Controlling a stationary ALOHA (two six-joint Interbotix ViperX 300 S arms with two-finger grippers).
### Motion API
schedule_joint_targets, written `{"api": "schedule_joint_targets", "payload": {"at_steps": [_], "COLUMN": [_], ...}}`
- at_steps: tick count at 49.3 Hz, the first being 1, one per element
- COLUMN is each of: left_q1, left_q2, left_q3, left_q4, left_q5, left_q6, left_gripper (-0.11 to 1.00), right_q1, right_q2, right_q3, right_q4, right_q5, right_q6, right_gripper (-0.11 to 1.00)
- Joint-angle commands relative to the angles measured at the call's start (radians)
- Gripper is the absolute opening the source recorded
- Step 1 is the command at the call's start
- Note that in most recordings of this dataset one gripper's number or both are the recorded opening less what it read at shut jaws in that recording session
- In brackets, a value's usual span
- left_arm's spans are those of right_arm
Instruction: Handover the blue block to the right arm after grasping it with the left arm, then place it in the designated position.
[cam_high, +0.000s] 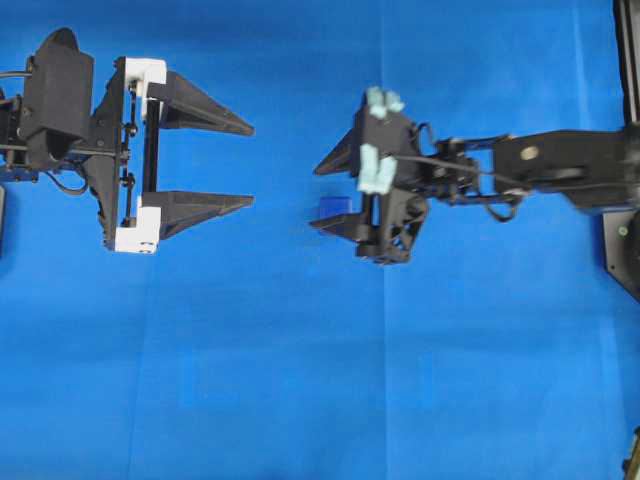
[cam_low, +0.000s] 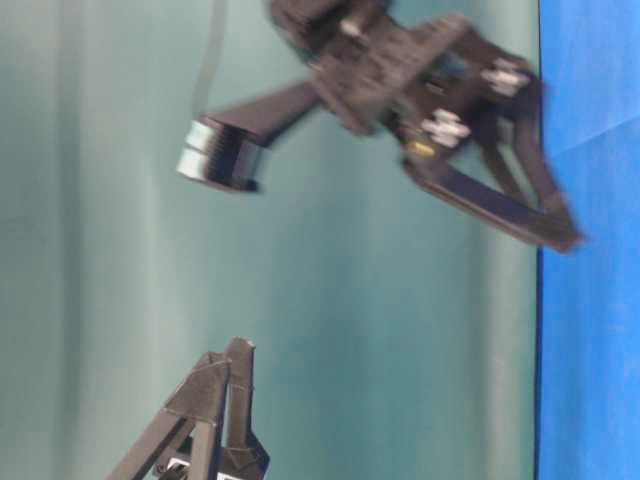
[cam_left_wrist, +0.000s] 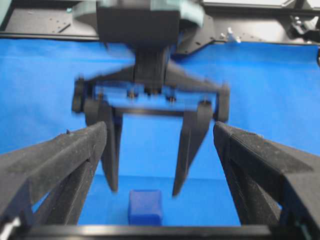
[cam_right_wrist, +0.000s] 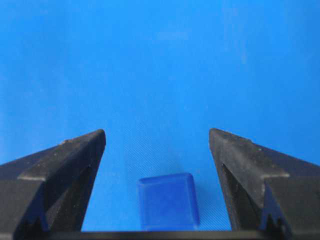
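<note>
The blue block (cam_high: 333, 207) lies on the blue cloth (cam_high: 300, 380) near the middle of the overhead view. My right gripper (cam_high: 315, 197) reaches in from the right, and its all-black fingers stand open on either side of the block. In the right wrist view the blue block (cam_right_wrist: 168, 201) sits between the fingers (cam_right_wrist: 75, 160) with cloth showing on both sides. My left gripper (cam_high: 250, 166) hangs wide open and empty at the left, well apart from the block. From the left wrist view, the block (cam_left_wrist: 145, 206) rests just below the right gripper (cam_left_wrist: 145, 190).
Black frame rails (cam_left_wrist: 50, 22) run along the far edge of the cloth. The right arm's base (cam_high: 622, 240) stands at the right edge. The table-level view is blurred: two dark grippers before a teal wall (cam_low: 380, 330), with the cloth at the right.
</note>
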Motion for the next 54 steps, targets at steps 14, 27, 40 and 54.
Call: {"api": "schedule_joint_targets", "payload": {"at_steps": [14, 27, 40, 54], "left_q1": [0.002, 0.002, 0.002, 0.002], "left_q2": [-0.015, -0.015, -0.018, -0.018], "left_q3": [-0.017, -0.018, -0.018, -0.018], "left_q4": [0.0, 0.0, 0.0, 0.0], "left_q5": [-0.006, -0.006, -0.006, -0.006], "left_q6": [0.0, -0.002, -0.002, -0.002], "left_gripper": [0.92, 0.92, 0.92, 0.92], "right_q1": [0.003, 0.003, 0.003, 0.003], "right_q2": [-0.264, -0.408, -0.466, -0.465], "right_q3": [0.034, 0.052, 0.074, 0.074], "right_q4": [-0.015, -0.031, -0.034, -0.04], "right_q5": [0.127, 0.222, 0.235, 0.229], "right_q6": [-0.003, -0.003, -0.003, -0.003], "right_gripper": [0.76, 0.76, 0.76, 0.76]}}
